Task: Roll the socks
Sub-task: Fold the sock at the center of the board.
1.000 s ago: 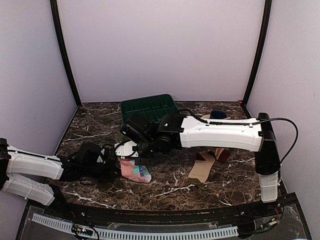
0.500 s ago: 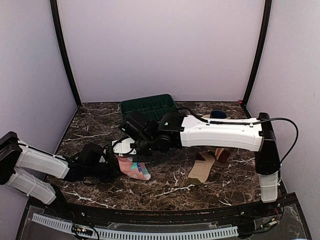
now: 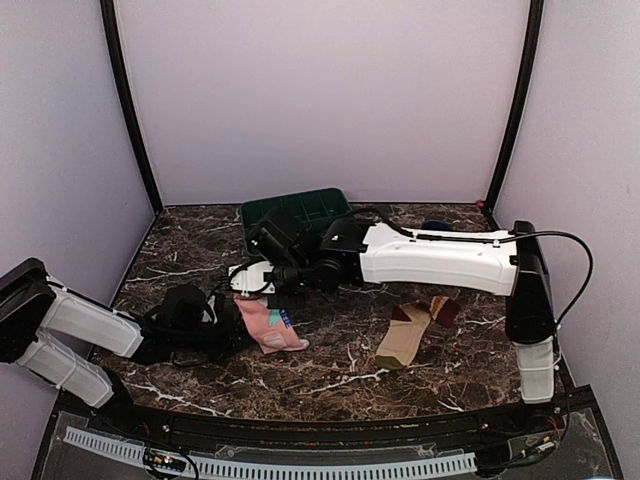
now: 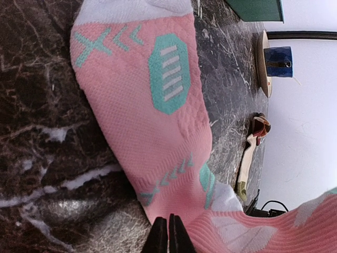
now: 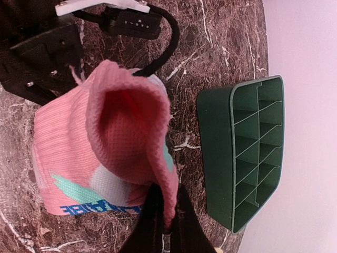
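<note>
The pink sock [image 3: 268, 325] with teal and white patches lies left of the table's middle, one end lifted. My right gripper [image 3: 256, 284] is shut on its open cuff [image 5: 131, 132] and holds that end up off the table. My left gripper [image 3: 232, 326] lies low at the sock's left side, jaws shut on the sock's edge [image 4: 168, 232]; the sock [image 4: 152, 116] fills the left wrist view. The tan-beige sock [image 3: 405, 338] with maroon heel and toe lies flat to the right, apart from both grippers. It also shows in the left wrist view [image 4: 247, 158].
A green divided tray [image 3: 297, 212] stands at the back, close behind the right gripper, and shows in the right wrist view [image 5: 247, 153]. A plate with a dark blue object [image 3: 435, 229] sits at the back right. The right arm spans the table's middle.
My right gripper has moved back with the pink sock's cuff, holding that end up. My left gripper has edged right, staying on the sock.
</note>
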`<control>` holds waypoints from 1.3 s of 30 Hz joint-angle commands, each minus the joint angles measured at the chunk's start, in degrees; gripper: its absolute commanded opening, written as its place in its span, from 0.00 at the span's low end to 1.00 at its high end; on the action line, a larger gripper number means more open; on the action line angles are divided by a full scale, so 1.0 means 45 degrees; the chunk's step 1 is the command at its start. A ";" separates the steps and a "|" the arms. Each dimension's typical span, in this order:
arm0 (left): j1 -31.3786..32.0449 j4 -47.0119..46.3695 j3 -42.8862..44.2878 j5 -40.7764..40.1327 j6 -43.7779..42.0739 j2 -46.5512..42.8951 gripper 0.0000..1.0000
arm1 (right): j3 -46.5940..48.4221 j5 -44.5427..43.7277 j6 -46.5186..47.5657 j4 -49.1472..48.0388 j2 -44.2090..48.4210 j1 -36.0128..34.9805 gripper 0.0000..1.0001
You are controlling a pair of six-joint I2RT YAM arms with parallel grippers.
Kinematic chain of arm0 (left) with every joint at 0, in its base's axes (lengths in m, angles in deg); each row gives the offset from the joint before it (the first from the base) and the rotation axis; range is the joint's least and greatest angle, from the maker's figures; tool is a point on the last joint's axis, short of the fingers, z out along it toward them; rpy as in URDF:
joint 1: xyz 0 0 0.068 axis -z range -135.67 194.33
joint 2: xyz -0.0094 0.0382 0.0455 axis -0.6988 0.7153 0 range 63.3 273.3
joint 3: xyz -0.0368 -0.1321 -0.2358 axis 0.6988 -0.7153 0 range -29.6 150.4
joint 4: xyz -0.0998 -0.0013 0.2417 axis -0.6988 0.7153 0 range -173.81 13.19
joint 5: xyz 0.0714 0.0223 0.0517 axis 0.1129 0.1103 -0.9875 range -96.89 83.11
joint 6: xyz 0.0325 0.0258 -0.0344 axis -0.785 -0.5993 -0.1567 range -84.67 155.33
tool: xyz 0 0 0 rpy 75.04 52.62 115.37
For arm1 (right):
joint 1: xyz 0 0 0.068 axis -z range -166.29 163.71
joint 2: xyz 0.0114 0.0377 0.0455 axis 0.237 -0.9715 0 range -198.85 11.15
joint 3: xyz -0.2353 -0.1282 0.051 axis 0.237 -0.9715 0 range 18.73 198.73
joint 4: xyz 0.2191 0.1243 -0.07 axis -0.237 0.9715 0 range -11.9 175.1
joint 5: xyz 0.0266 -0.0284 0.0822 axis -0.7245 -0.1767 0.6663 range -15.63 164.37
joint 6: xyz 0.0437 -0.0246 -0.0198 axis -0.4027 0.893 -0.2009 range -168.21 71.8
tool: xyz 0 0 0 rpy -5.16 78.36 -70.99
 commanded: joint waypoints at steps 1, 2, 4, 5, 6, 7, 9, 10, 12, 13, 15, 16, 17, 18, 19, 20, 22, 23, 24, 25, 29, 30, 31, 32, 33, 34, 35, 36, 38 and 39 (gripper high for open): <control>-0.0042 -0.0521 -0.0440 0.0124 0.0346 -0.0132 0.06 | 0.0149 0.0255 0.0261 -0.0795 -0.0538 0.0331 0.00; -0.0042 -0.0507 -0.0500 0.0087 0.0364 -0.0232 0.06 | 0.0171 0.0318 0.0280 -0.0868 -0.0588 0.0404 0.00; -0.0042 -0.0352 -0.0598 -0.0063 0.0360 -0.0508 0.05 | 0.0292 0.0447 0.0325 -0.0966 -0.0739 0.0507 0.00; -0.0042 -0.0183 -0.0630 -0.0154 0.0327 -0.0667 0.05 | 0.0386 0.0479 0.0356 -0.0987 -0.0843 0.0560 0.00; -0.0042 0.0011 -0.0631 -0.0255 0.0256 -0.0846 0.05 | 0.0481 0.0519 0.0380 -0.1000 -0.0958 0.0596 0.00; -0.0042 0.0202 -0.0607 -0.0348 0.0182 -0.1015 0.05 | 0.0570 0.0561 0.0397 -0.1018 -0.1063 0.0645 0.00; -0.0042 0.0534 -0.0565 -0.0479 0.0015 -0.1310 0.05 | 0.0728 0.0642 0.0420 -0.1075 -0.1261 0.0727 0.00; -0.0042 0.0714 -0.0545 -0.0533 -0.0058 -0.1441 0.05 | 0.0799 0.0676 0.0454 -0.1118 -0.1352 0.0764 0.00; -0.0037 0.0932 -0.0506 -0.0614 -0.0162 -0.1625 0.04 | 0.0945 0.0750 0.0498 -0.1182 -0.1524 0.0832 0.00; -0.0042 0.1025 -0.0491 -0.0647 -0.0207 -0.1695 0.04 | 0.1022 0.0753 0.0534 -0.1207 -0.1607 0.0865 0.00; -0.0042 0.1177 -0.0474 -0.0693 -0.0263 -0.1824 0.04 | 0.1150 0.0759 0.0606 -0.1239 -0.1788 0.0923 0.00; -0.0042 0.1236 -0.0480 -0.0701 -0.0261 -0.1891 0.04 | 0.1201 0.0781 0.0621 -0.1260 -0.1855 0.0962 0.00; -0.0042 0.1314 -0.0481 -0.0729 -0.0273 -0.1966 0.04 | 0.1244 0.0786 0.0650 -0.1290 -0.1942 0.1003 0.00; -0.0042 0.1414 -0.0476 -0.0764 -0.0292 -0.2038 0.04 | 0.1284 0.0815 0.0663 -0.1316 -0.1996 0.1050 0.00; -0.0042 0.1507 -0.0480 -0.0812 -0.0309 -0.2123 0.04 | 0.1306 0.0847 0.0662 -0.1358 -0.2100 0.1094 0.00; -0.0042 0.1612 -0.0481 -0.0860 -0.0328 -0.2202 0.03 | 0.1325 0.0875 0.0670 -0.1390 -0.2160 0.1151 0.00; -0.0042 0.1831 -0.0481 -0.0980 -0.0381 -0.2421 0.02 | 0.1370 0.0964 0.0680 -0.1453 -0.2267 0.1235 0.00; -0.0042 0.1948 -0.0481 -0.1035 -0.0405 -0.2537 0.02 | 0.1407 0.1005 0.0686 -0.1475 -0.2335 0.1262 0.00; -0.0042 0.2067 -0.0471 -0.1112 -0.0450 -0.2694 0.02 | 0.1431 0.1051 0.0702 -0.1510 -0.2402 0.1299 0.00; -0.0042 0.2182 -0.0467 -0.1207 -0.0492 -0.2815 0.02 | 0.1492 0.1098 0.0699 -0.1517 -0.2503 0.1323 0.00; -0.0032 0.2840 -0.0305 -0.1600 -0.0739 -0.3336 0.01 | 0.1681 0.1264 0.0686 -0.1527 -0.2822 0.1424 0.00; -0.0041 0.3021 -0.0246 -0.1696 -0.0802 -0.3455 0.01 | 0.1713 0.1315 0.0677 -0.1560 -0.2888 0.1439 0.00; -0.0042 0.3188 -0.0173 -0.1783 -0.0875 -0.3545 0.01 | 0.1750 0.1346 0.0679 -0.1599 -0.2959 0.1446 0.00; -0.0042 0.3331 -0.0110 -0.1875 -0.0938 -0.3637 0.01 | 0.1784 0.1375 0.0684 -0.1613 -0.3042 0.1461 0.00; -0.0037 0.3448 -0.0034 -0.1933 -0.1007 -0.3707 0.01 | 0.1832 0.1390 0.0682 -0.1630 -0.3120 0.1478 0.00; -0.0042 0.3556 0.0027 -0.1974 -0.1104 -0.3743 0.01 | 0.1875 0.1407 0.0673 -0.1649 -0.3184 0.1483 0.00; -0.0042 0.3635 0.0103 -0.1996 -0.1155 -0.3777 0.01 | 0.1909 0.1443 0.0644 -0.1712 -0.3243 0.1500 0.00; -0.0042 0.3706 0.0183 -0.2035 -0.1203 -0.3798 0.01 | 0.1914 0.1481 0.0645 -0.1754 -0.3287 0.1517 0.00; -0.0042 0.3781 0.0283 -0.2075 -0.1267 -0.3806 0.01 | 0.1919 0.1518 0.0643 -0.1854 -0.3363 0.1537 0.00; -0.0040 0.3789 0.0340 -0.2080 -0.1302 -0.3780 0.01 | 0.1939 0.1523 0.0655 -0.1899 -0.3419 0.1551 0.00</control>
